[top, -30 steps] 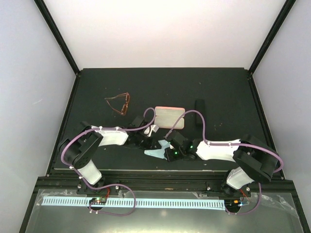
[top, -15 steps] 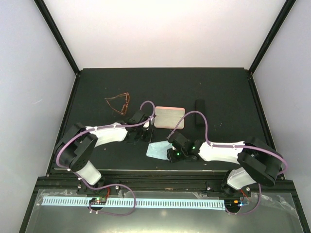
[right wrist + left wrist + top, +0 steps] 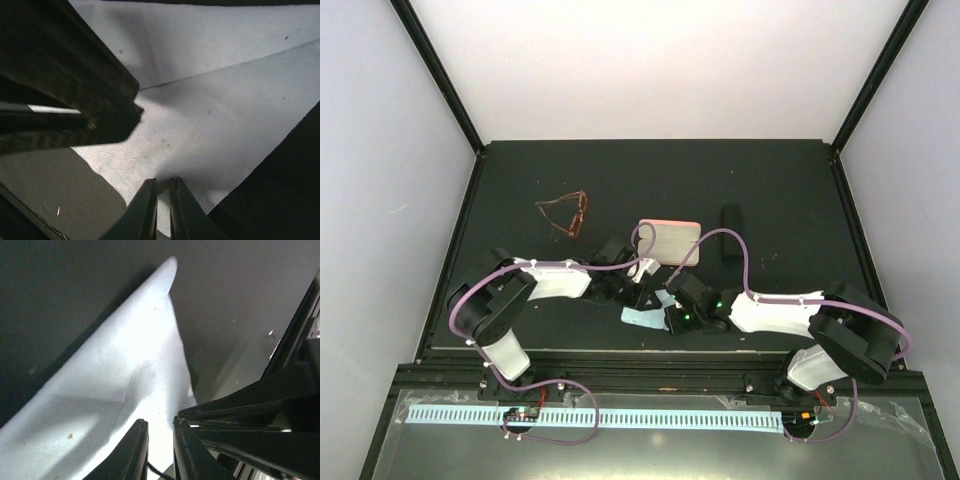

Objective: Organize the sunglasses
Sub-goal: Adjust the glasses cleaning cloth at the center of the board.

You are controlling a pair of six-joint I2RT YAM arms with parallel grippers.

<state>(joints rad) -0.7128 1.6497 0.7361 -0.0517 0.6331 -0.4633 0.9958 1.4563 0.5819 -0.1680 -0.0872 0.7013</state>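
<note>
Currently: amber sunglasses lie far-left on the table, well apart from both arms. Left tool is just over the blue cloth, part open; right tool pinches the cloth, nearly shut. Frames likely light, thin, fragile; take gently at the bridge

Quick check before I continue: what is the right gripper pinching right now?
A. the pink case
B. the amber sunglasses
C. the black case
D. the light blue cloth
D. In the wrist views only the right gripper has its fingers nearly closed on the light blue cloth, the left gripper being part open just above it, while the amber sunglasses lie apart at the back left of the table.
</note>
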